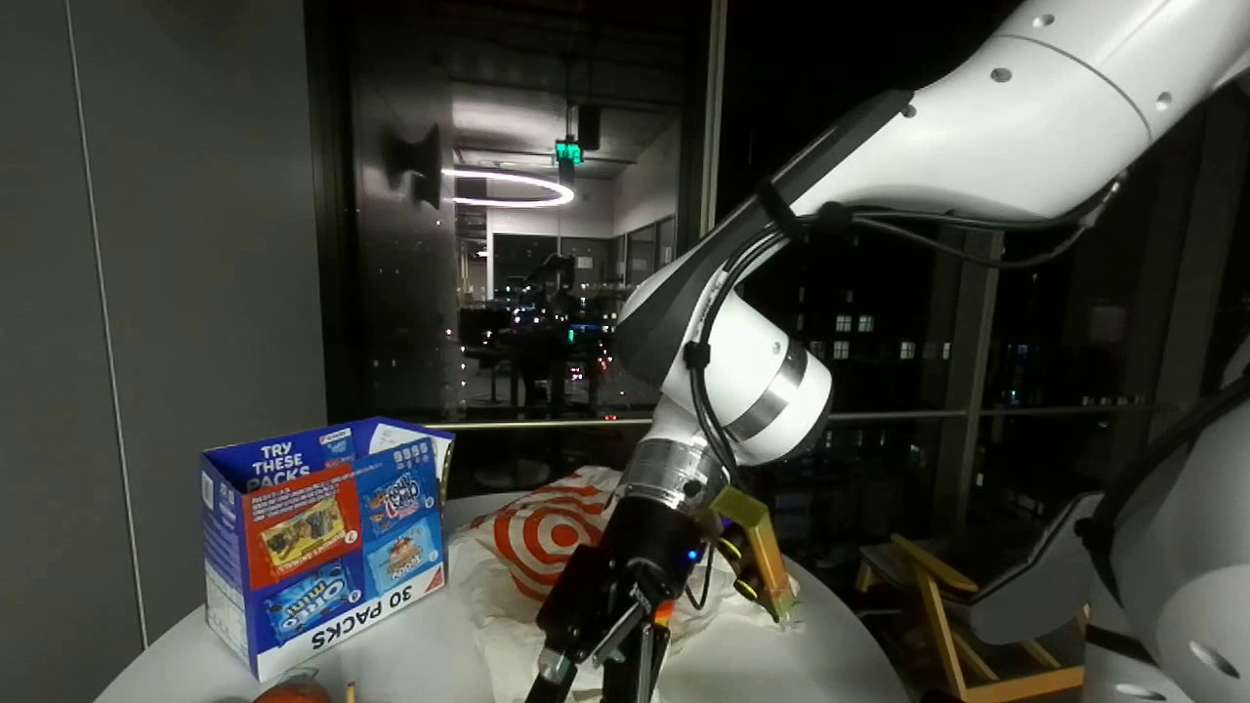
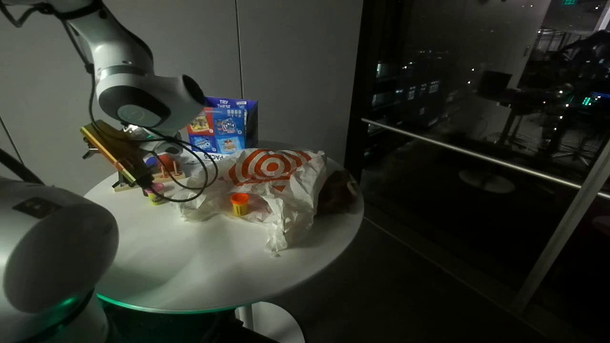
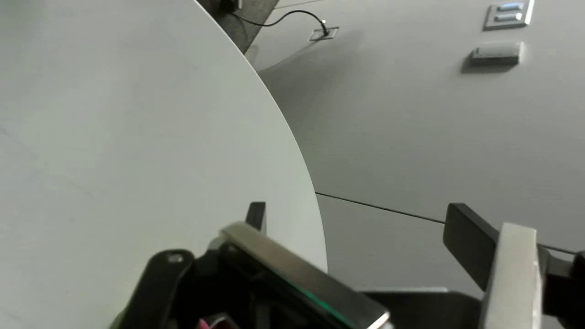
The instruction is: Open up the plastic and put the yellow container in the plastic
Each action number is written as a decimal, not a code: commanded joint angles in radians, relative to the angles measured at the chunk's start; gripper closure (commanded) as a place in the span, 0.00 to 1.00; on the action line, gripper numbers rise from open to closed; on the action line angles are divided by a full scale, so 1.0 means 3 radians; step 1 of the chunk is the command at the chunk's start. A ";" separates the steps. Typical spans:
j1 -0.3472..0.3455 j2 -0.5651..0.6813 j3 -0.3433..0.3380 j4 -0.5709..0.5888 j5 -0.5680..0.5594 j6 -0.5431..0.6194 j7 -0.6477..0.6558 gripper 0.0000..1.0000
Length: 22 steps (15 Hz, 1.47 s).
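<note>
The plastic is a crumpled white bag with a red-orange target print, lying on the round table in both exterior views (image 1: 562, 532) (image 2: 305, 190). A yellow container with an orange lid (image 2: 240, 206) stands upright at the bag's near side, against its loose folds. Another yellow container with a pink lid (image 2: 155, 195) stands further left, partly hidden by the wrist camera mount. My gripper (image 1: 594, 674) is tilted toward the table's edge and the wall, on the snack-box side, away from the bag's middle. In the wrist view the gripper's fingers (image 3: 361, 228) are wide apart with nothing between them.
A blue snack box (image 1: 332, 552) stands at the table's far side. A wooden peg toy (image 2: 176, 177) and red and blue round pieces lie near the gripper. A brown object (image 2: 337, 193) sits behind the bag. The table's edge (image 3: 292, 132) and a grey wall are close.
</note>
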 commanded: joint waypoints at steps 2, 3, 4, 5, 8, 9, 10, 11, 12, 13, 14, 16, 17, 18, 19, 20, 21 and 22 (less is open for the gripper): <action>0.0344 -0.0051 0.0312 0.0013 0.0067 0.0763 -0.0169 0.00; 0.0412 -0.0036 0.0370 0.0020 0.0064 0.0942 -0.0204 0.00; 0.0480 -0.0010 0.0427 0.0020 0.0051 0.1129 -0.0245 0.00; 0.0547 0.0018 0.0476 0.0022 0.0067 0.1318 -0.0311 0.00; 0.0672 0.0197 0.0633 0.0028 -0.0152 0.1899 -0.0328 0.00; 0.0708 0.0242 0.0672 0.0015 -0.0253 0.2091 -0.0308 0.00; 0.0734 0.0311 0.0704 0.0001 -0.0391 0.2278 -0.0261 0.00; 0.0763 0.0384 0.0720 -0.0012 -0.0520 0.2445 -0.0213 0.00; 0.0794 0.0458 0.0722 -0.0017 -0.0629 0.2585 -0.0174 0.00; 0.0826 0.0532 0.0727 -0.0021 -0.0747 0.2760 -0.0160 0.00; 0.0707 0.0602 0.0871 -0.0024 -0.0855 0.2912 -0.0162 0.00; 0.0538 0.0761 0.0824 -0.0027 -0.1140 0.3216 -0.0104 0.00; 0.0456 0.0791 0.0832 -0.0032 -0.1276 0.3177 0.0105 0.00; 0.0640 0.0680 0.0802 -0.0035 -0.1052 0.3032 -0.0073 0.00; 0.0561 0.0731 0.0801 -0.0034 -0.1144 0.3056 -0.0014 0.00; 0.0498 0.0775 0.0798 -0.0028 -0.1192 0.3069 -0.0001 0.00; 0.0461 0.0802 0.0796 -0.0026 -0.1206 0.3080 -0.0001 0.00; 0.0450 0.0808 0.0796 -0.0027 -0.1208 0.3086 -0.0001 0.00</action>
